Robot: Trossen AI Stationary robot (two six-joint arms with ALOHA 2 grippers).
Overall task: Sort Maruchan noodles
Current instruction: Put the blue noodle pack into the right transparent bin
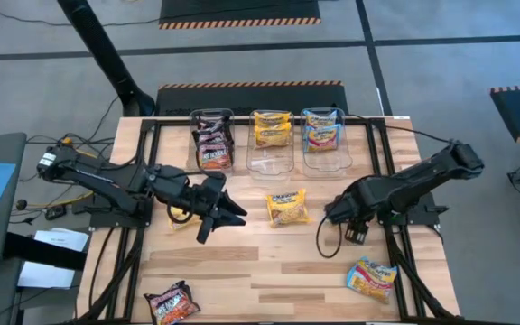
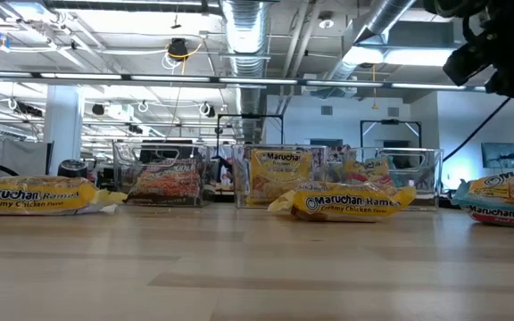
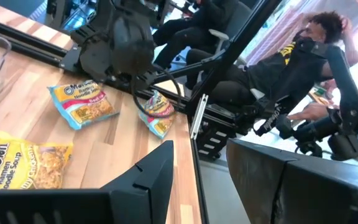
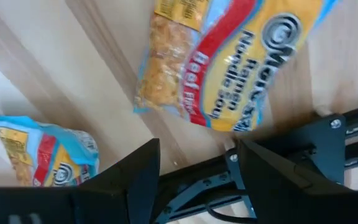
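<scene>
A: Loose stock, near edge first?
B: 1 dark packet [image 1: 171, 302] at the near left corner. 2 blue packets [image 1: 372, 278] near right, just beside each other. 1 yellow packet [image 1: 287, 207] mid-table, between the arms; another yellow one shows beside the left arm.

A: Filed stock, far edge?
B: 3 clear tubs. Left tub [image 1: 213, 140]: dark packets. Middle tub [image 1: 271, 140]: yellow. Right tub [image 1: 325, 138]: blue. I judge the sort over halfway, 5 packets left.

A: Grippers?
B: Left gripper [image 1: 227, 213] high, mid-left, fingers apart, empty. Right gripper [image 4: 197, 163] mid-right, fingers wide, empty, looking down at the blue packets.

A: Obstructions?
B: A loose cable loop [image 1: 328, 242] lies by the right arm; black frame rails edge both sides. A person [image 3: 272, 62] sits beyond the table.
</scene>
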